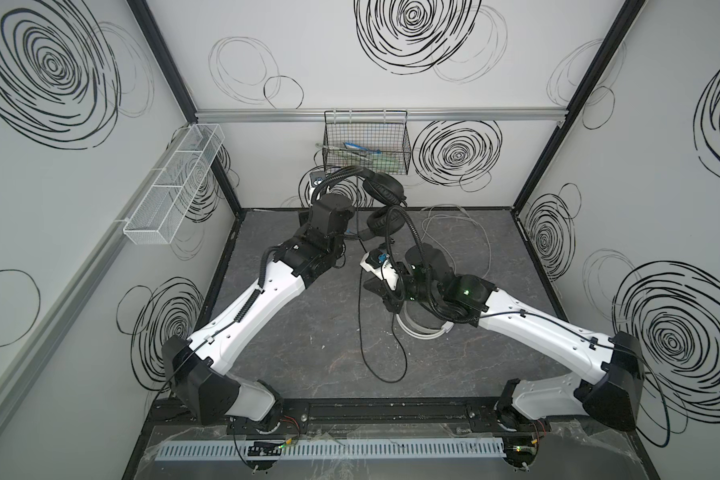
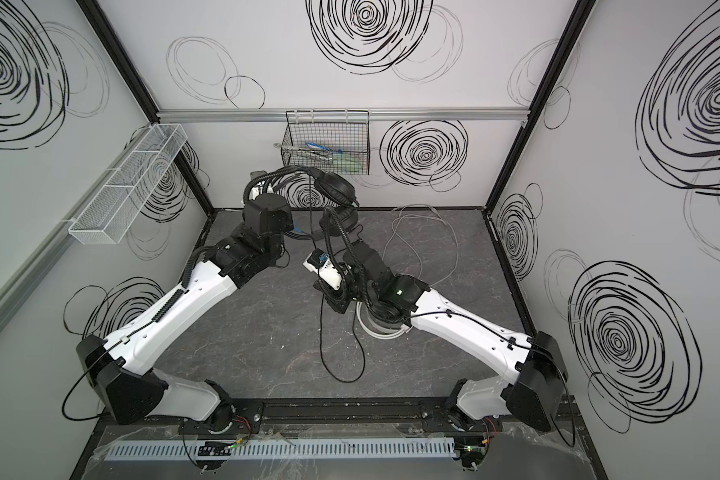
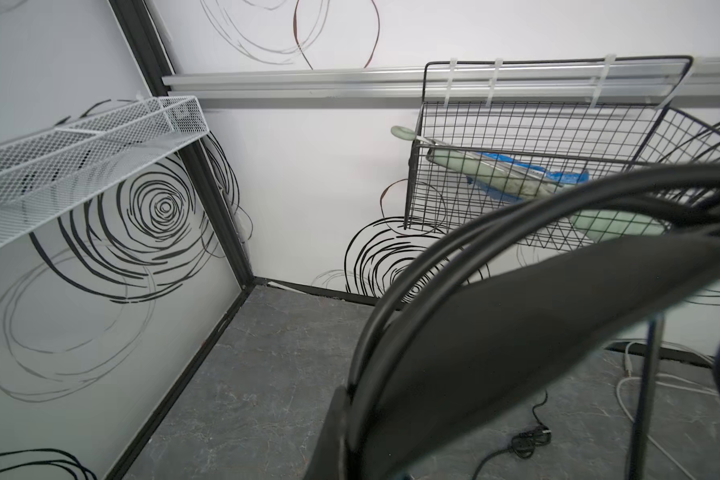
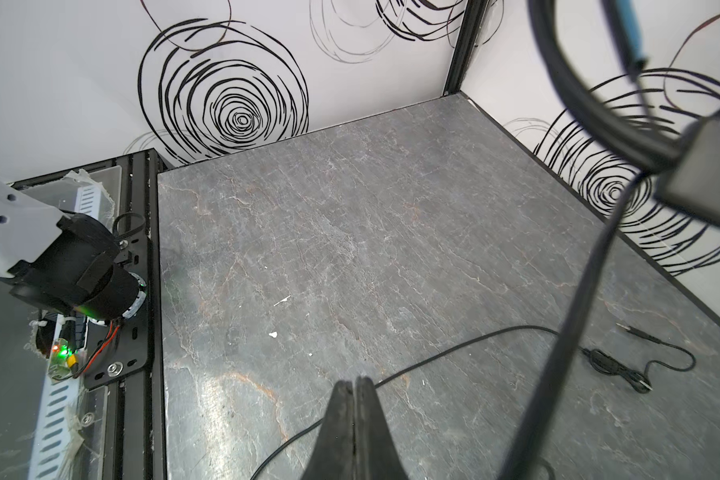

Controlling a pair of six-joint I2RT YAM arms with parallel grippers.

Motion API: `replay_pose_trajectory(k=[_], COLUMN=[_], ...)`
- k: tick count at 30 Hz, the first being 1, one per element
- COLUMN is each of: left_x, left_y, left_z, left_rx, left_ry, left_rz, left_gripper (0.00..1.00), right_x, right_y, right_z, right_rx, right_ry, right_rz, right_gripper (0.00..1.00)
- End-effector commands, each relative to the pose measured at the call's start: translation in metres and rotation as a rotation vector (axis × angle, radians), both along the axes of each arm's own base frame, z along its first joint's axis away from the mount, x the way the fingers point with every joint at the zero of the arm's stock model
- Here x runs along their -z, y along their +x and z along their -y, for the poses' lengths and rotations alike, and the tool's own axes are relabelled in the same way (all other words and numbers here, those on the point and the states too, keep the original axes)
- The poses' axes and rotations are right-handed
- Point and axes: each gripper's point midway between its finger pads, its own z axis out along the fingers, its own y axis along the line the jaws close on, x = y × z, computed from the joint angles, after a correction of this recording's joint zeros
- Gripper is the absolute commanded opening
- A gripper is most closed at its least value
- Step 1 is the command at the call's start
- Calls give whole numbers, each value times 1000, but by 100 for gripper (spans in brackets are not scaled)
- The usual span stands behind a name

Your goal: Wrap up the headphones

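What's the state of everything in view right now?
black headphones, lifted off table, held by headband
black cable, hanging to table, slack loop and plug lying there
white headphones, on table under right arm
white cable, loose on table
left end effector, shut on headband
right end effector, shut; grip unclear
wire basket, hanging on rail, items inside

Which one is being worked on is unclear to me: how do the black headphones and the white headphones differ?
The black headphones hang raised above the table; the white headphones lie on it, mostly hidden under the right arm. The black headphones' cable drops to a loop near the front; the white headphones' cable sprawls at the back. Both cables trail loose.
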Motion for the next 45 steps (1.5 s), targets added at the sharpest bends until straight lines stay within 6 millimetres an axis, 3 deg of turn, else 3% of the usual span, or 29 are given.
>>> replay_pose_trajectory(k=[1, 10, 17, 21, 26, 30, 35, 45], left_x=[-56, -35, -26, -24, -16, -3, 16, 25], left_y=[-19, -37, -58, -62, -65, -66, -64, -60], left_z=[-27, -17, -26, -19, -9, -5, -7, -6], left_rx=[-122, -29, -29, 21, 119, 168, 178, 191], left_ry=[-9, 168, 268, 305, 318, 342, 330, 254], left_rz=[198, 88, 43, 11, -47, -100, -140, -153], left_gripper=[0, 0, 0, 0, 0, 0, 0, 0], right_x=[-40, -74, -69, -75, -93, -120, -144, -162], right_y=[-13, 10, 23, 34, 49, 56, 43, -13], right_z=[6, 25, 34, 37, 47, 59, 55, 7], right_rx=[-36, 57, 97, 161, 296, 395, 379, 221], right_ry=[27, -62, -179, -220, -283, -255, -184, -18], right_rz=[74, 249, 346, 412, 586, 700, 792, 736], right_gripper=[6, 8, 10, 9, 8, 11, 12, 11])
